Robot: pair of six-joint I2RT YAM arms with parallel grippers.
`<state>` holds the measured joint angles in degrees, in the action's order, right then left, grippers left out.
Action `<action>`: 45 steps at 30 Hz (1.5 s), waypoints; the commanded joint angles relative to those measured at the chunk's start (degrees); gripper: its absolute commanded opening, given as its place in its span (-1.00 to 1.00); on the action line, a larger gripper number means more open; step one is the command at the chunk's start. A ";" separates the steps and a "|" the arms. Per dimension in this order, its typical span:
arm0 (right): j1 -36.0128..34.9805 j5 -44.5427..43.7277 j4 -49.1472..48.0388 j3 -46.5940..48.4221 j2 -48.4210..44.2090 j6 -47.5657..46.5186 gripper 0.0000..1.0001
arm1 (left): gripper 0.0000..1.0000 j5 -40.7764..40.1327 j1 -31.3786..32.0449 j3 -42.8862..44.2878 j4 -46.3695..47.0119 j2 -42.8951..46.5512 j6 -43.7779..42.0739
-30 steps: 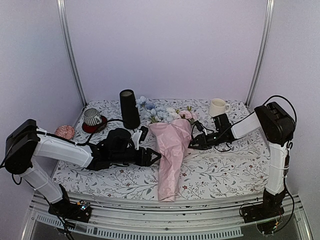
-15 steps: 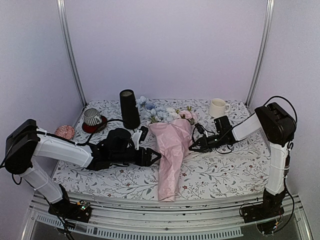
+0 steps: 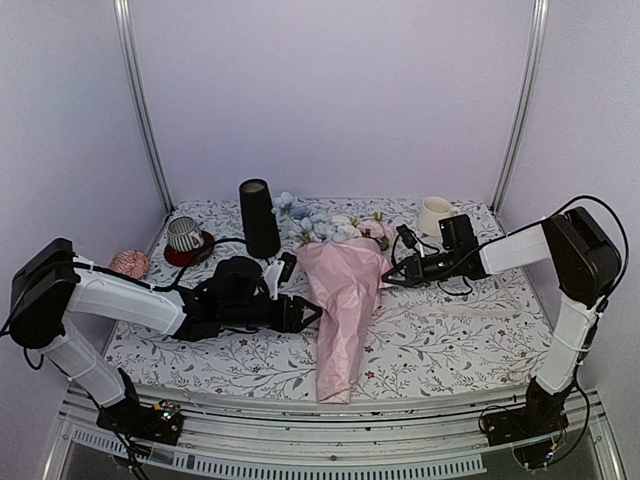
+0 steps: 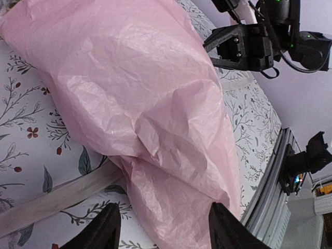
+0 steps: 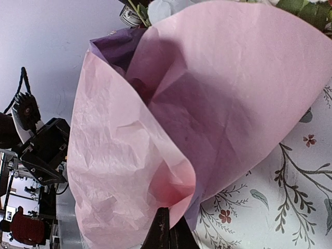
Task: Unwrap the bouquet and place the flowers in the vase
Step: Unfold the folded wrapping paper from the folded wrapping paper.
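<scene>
The bouquet lies across the middle of the table in its pink-lilac paper cone, tip toward the front edge. The flowers, pale blue, white and pink, stick out at the far end. My right gripper is shut on the right edge of the paper and holds that flap lifted off the cloth; the pinch shows at my right gripper. My left gripper stands open at the cone's left side, its fingers astride the crumpled paper without closing on it. The black vase stands upright behind the left arm.
A loose cream ribbon lies on the floral cloth under the cone. A cream mug sits at the back right, partly behind the right arm. A striped cup on a red saucer and a pink ball are at the back left.
My right gripper has shut on the paper's right edge and drawn back to the right and upward, lifting the flap. The left arm has not moved.
</scene>
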<state>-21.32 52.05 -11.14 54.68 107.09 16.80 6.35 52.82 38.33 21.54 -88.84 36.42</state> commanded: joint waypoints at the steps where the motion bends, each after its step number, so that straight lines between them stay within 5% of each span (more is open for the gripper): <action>1: 0.14 -0.99 1.75 -0.99 -4.21 -0.09 -0.95 | 0.21 -0.58 -0.24 0.17 -1.11 1.37 -0.80; 19: 0.12 2.05 10.89 1.59 -14.53 0.52 -0.94 | 0.21 -2.03 -0.05 0.52 -3.52 4.31 -1.57; 45: -4.72 7.07 4.03 11.38 -19.15 14.91 -0.94 | 0.21 -6.11 0.58 1.23 -10.26 15.60 -3.96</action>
<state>-24.25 59.09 -3.97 62.72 89.58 28.88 1.96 52.99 38.33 13.76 -75.92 33.87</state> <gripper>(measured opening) 0.031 0.605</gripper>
